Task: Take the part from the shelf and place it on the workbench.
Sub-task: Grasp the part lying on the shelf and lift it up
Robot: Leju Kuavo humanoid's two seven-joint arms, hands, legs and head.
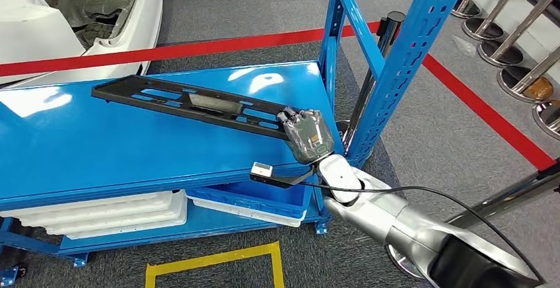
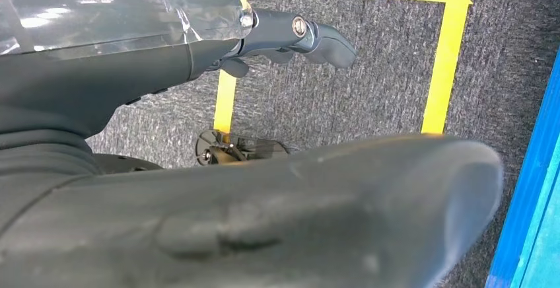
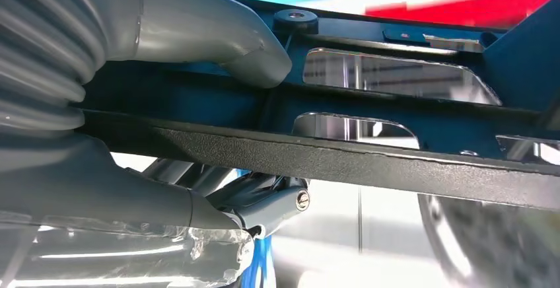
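A long, flat black part (image 1: pixel 191 105), a slotted frame, lies on the top level of a blue shelf (image 1: pixel 79 156), stretching from the upper left of the head view down toward the centre right. Its long axis runs on a slant across the frame, and its lower right end meets the robot's right hand (image 1: pixel 305 134). That hand comes in from the lower right on a silver arm and grips this near end of the part: the right wrist view shows the thick grey thumb on one face of the frame and darker fingers (image 3: pixel 267 202) curled against the other face, so the part is pinched between them. The rest of the part extends away from the hand toward the upper left. Whether that far end rests on the shelf surface or is slightly raised cannot be told. The left hand (image 2: pixel 290 34) appears in the left wrist view above grey carpet and a yellow taped square (image 2: pixel 449 50), holding nothing; whether its fingers are spread or curled cannot be told. The right hand is plainly the nearer one. On the lower level of the shelf, in the lower middle of the head view, sit a blue bin (image 1: pixel 264 199) and stacked white trays (image 1: pixel 105 212); what they contain is hidden. A blue upright post (image 1: pixel 403 63) stands just right of the right hand, so drawing the part out probably calls for care there.
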